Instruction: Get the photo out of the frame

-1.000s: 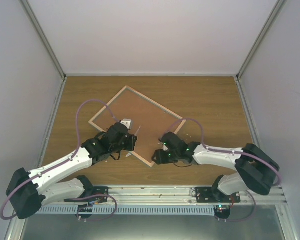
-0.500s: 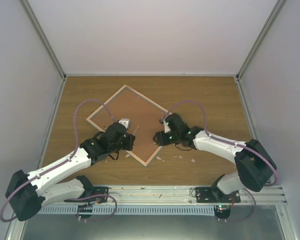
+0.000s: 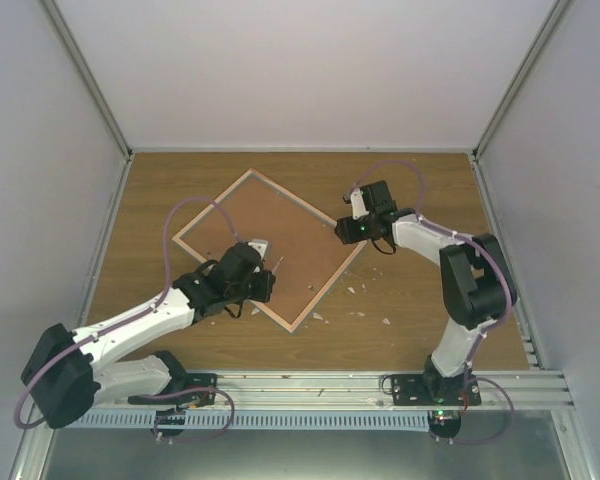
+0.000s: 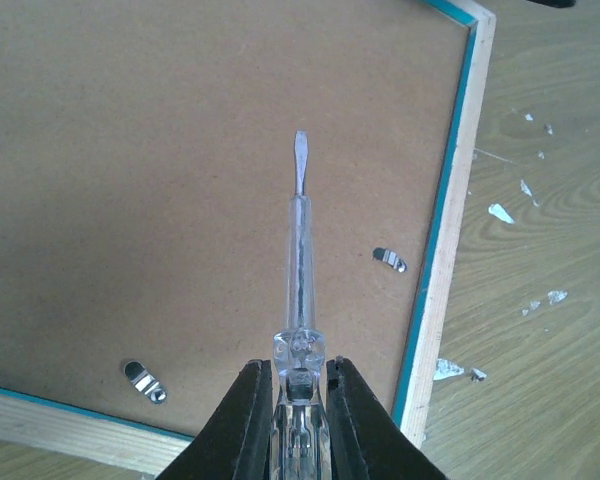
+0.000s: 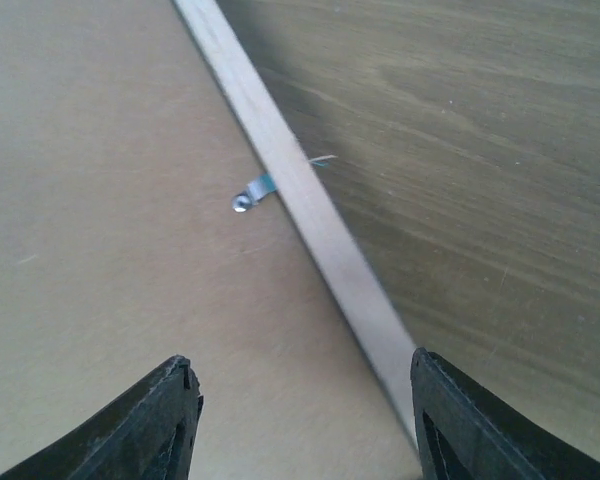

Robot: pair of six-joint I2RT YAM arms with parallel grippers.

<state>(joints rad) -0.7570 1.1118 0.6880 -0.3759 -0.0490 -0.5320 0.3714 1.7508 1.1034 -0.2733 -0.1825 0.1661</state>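
Right tool (image 5: 300,395) swings to the frame's (image 3: 270,215) right corner, open, empty; left tool (image 4: 298,400) clamps one screwdriver (image 4: 299,240); at least three clips (image 4: 145,380) (image 4: 390,260) visible.

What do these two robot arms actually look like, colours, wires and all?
The left arm and right arm have smooth white tube-like segments joined by chunky black rounded joints. A thin purple cable loops loosely outside each one. The left gripper and right gripper each end in two black, tapered fingers. A small green light glows near the right wrist.
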